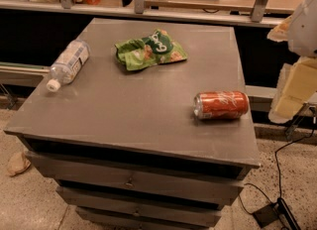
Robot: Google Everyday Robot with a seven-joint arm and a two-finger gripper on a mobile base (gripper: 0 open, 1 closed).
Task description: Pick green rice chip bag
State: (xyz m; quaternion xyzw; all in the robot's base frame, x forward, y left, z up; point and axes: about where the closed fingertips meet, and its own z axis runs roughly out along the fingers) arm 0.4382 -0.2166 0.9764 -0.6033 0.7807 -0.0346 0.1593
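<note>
Off the right side of the counter, at the very edge of view, a white, rounded section of the arm shows above the level of the counter top. Below it hangs a pale cream, blocky shape that is probably the end effector. It sits beyond the counter's right rim and touches nothing on the counter. The frame cuts it off, but it is fully open; it has no hold of the green rice chip bag. The bag lies flat and crumpled on the counter's far half, about midway between the left and right edges, with its dark green patch facing up. A clear plastic bottle lies on its side near the counter's left edge, its white cap pointing toward the front-left corner. An orange-red soda can lies on its side near the counter's right edge, toward the front, and is the nearest of the three things to the arm. All three lie well apart from one another. Drawers fill the counter's front face.
</note>
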